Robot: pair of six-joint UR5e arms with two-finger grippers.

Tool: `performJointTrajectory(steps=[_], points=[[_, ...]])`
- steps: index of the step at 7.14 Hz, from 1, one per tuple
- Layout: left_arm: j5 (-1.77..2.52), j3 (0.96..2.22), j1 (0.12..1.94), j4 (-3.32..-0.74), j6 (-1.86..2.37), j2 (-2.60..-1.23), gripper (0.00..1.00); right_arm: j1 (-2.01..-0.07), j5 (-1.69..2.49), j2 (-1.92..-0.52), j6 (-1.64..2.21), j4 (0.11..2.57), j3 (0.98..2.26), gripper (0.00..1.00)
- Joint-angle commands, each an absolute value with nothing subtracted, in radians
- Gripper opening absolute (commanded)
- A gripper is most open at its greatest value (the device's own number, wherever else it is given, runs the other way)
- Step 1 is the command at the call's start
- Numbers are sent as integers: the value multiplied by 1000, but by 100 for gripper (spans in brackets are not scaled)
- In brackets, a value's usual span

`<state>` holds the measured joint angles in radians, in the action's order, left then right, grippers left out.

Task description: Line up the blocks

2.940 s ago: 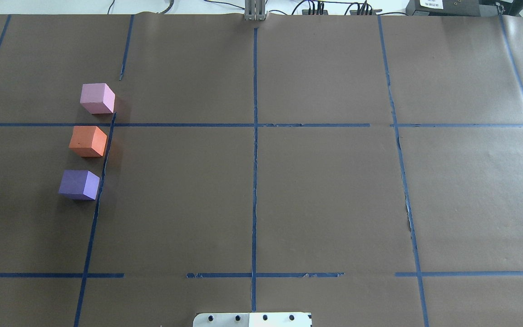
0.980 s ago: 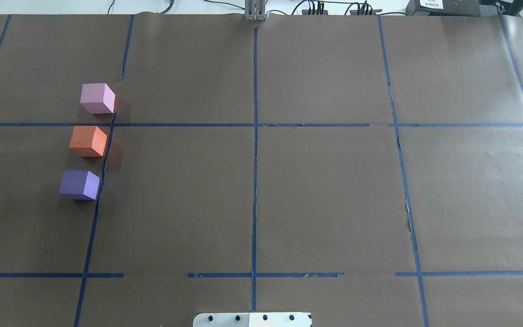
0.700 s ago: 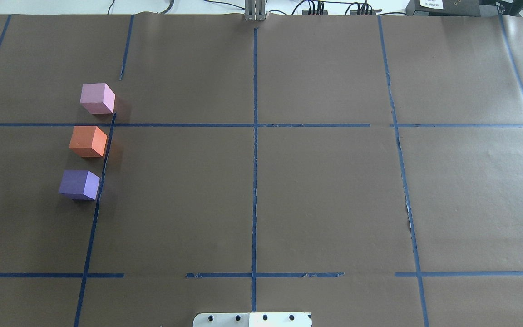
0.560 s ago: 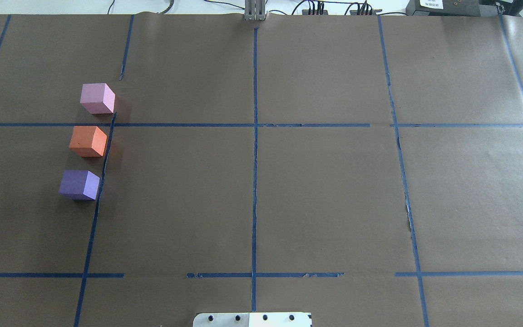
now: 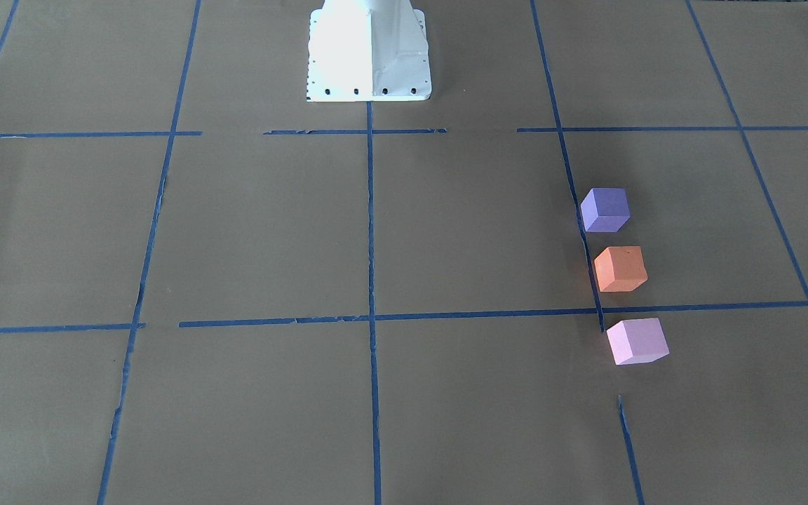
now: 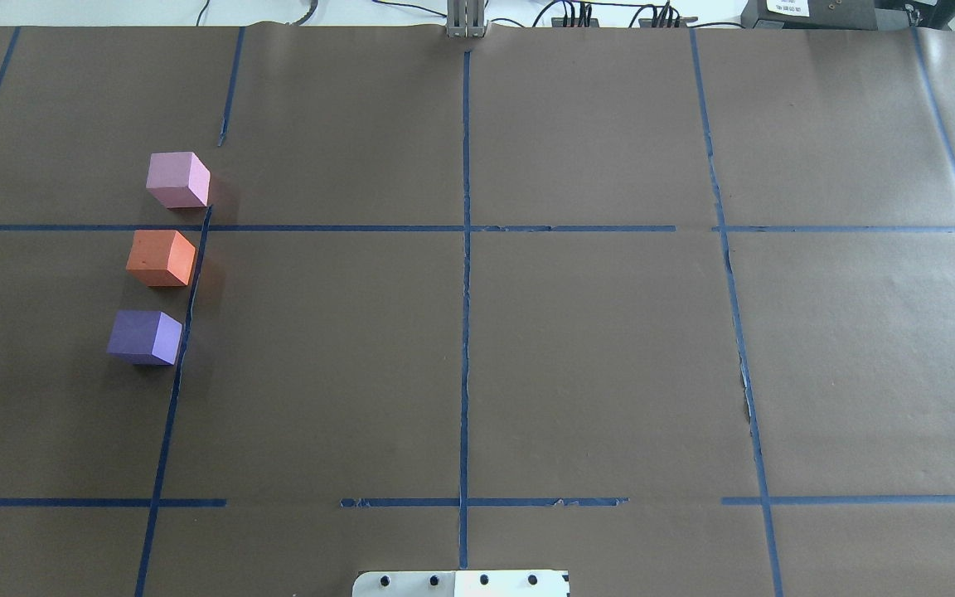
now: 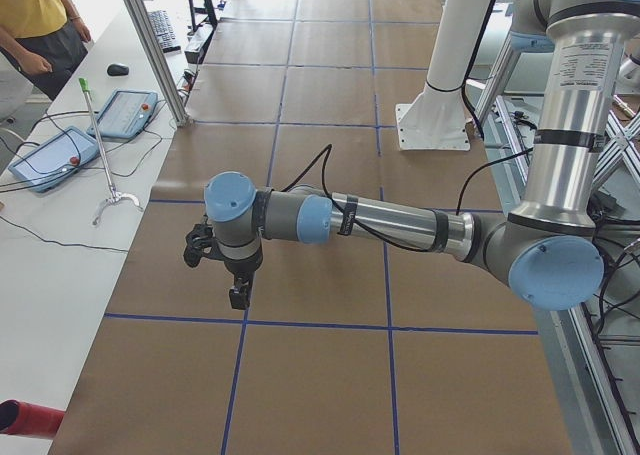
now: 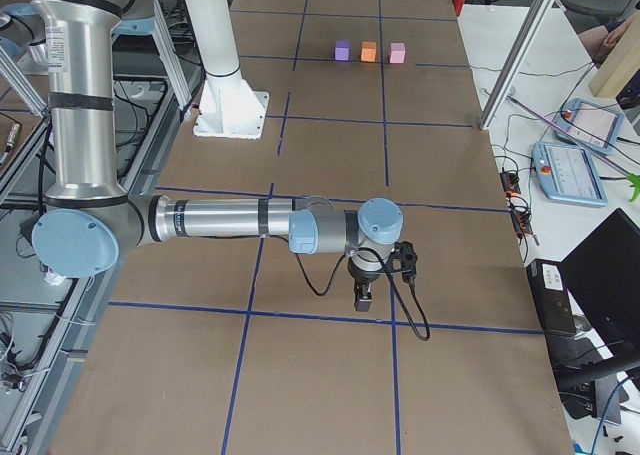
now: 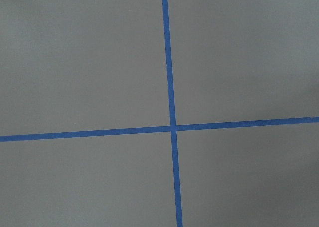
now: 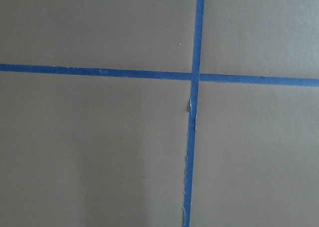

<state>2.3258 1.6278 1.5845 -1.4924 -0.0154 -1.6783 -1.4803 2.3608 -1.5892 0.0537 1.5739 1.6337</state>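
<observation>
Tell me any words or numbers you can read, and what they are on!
Nothing here can be read.
The white label on the black box: print too small to read.
The pink block, orange block and purple block: no writing.
The teach pendant: screen too blurred to read.

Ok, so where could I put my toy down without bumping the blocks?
The only crowded bit is the overhead view's left, where the pink block, orange block and purple block sit in a row, small gaps between. From them across to the middle tape line the brown paper is bare, and so is everything beyond it in that view.
</observation>
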Motion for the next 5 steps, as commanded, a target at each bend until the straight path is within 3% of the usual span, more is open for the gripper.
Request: performJointTrajectory(steps=[1,5], points=[[2327,1628,1585,-1470,-15,-1677,100,-1480,2361,-1589,54,1575,1634,100],[2335,1556,1618,-1473,-84,-1669,100,-1480,2361,-1589,54,1575,1634,100]])
